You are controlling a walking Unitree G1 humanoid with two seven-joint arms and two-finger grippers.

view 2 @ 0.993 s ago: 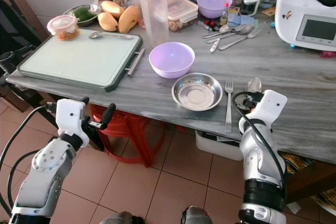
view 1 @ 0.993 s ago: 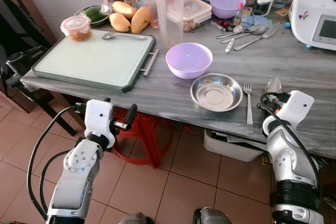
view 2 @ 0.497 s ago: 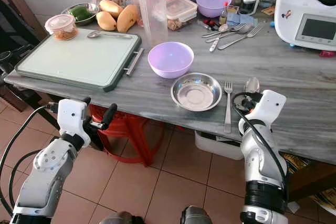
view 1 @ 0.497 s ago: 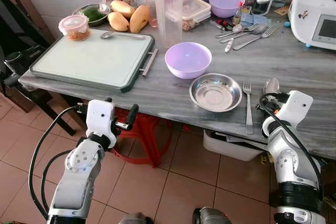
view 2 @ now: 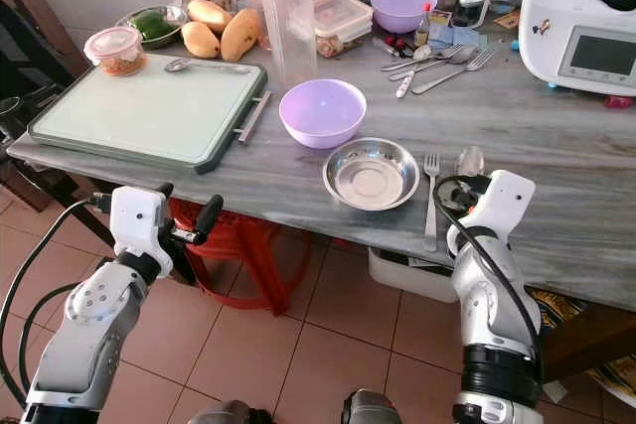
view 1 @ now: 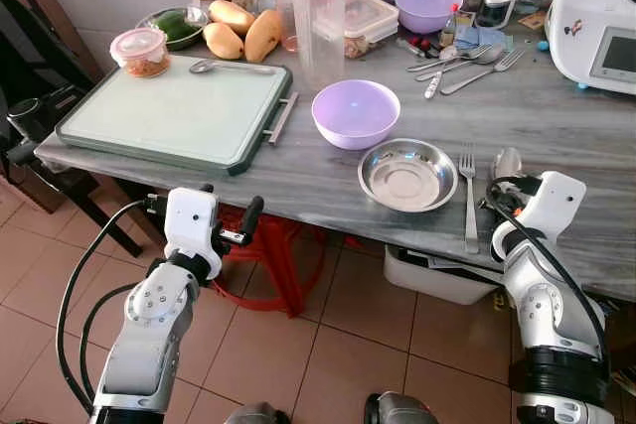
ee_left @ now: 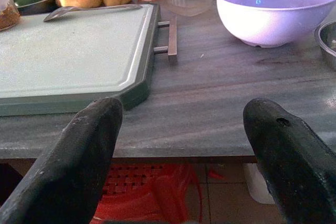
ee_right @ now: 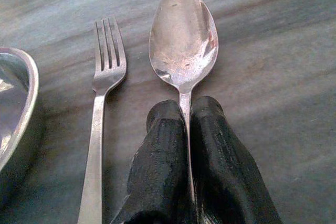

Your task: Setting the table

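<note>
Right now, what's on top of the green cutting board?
On the cutting board: a spoon along its far edge and a lidded snack container at the far left corner. The rest is bare. Whatever lies under the board is covered.

— What's hidden on the worktop (view 1: pixel 556 116)?
— The spoon (ee_right: pixel 183 40) handle vanishes between the right tool (ee_right: pixel 187 124) fingers; the fork (ee_right: pixel 102 108) handle and steel dish (ee_right: pixel 16 108) run off the frame.
— The white appliance (view 1: pixel 601 12)?
— Cut off at the edge.
</note>
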